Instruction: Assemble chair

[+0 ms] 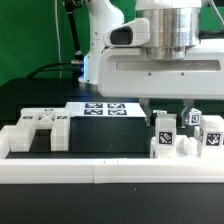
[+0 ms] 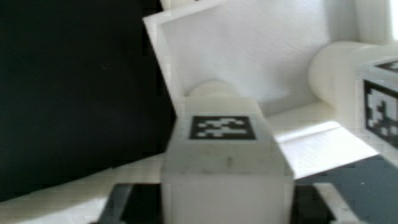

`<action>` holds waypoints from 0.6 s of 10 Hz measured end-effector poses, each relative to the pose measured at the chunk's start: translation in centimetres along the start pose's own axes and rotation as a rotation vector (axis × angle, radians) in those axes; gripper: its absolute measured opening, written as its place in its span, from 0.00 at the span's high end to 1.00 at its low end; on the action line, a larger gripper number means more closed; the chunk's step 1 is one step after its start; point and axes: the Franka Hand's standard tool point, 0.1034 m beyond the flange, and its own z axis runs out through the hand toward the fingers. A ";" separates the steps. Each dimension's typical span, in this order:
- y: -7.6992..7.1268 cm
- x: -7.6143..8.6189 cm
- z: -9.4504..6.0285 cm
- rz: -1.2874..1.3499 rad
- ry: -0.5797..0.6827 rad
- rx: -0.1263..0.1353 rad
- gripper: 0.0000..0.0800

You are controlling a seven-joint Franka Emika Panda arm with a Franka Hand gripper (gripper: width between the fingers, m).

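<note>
The chair's white tagged pieces lie in two places. In the exterior view a U-shaped piece is at the left. Upright posts [image 1: 165, 133] and small blocks [image 1: 211, 140] stand at the right. My gripper [image 1: 168, 118] hangs over the right group, its two fingers straddling one post. In the wrist view that post [image 2: 222, 150], with a tag on its face, runs between my gripper's [image 2: 226, 205] fingers. The gripper is partly closed, holding the post. A white slab [image 2: 214, 50] and a rounded tagged piece [image 2: 356, 80] lie beyond it.
The marker board [image 1: 105, 108] lies flat on the black table behind the left piece. A long white border rail [image 1: 110, 170] runs along the front. The robot's white base [image 1: 100, 30] stands at the back.
</note>
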 end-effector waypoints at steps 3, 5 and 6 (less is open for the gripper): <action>0.0 0.0 0.0 0.223 0.000 0.002 0.64; -0.1 0.0 0.1 0.463 0.004 0.012 0.64; 0.0 0.0 0.1 0.552 0.003 0.012 0.64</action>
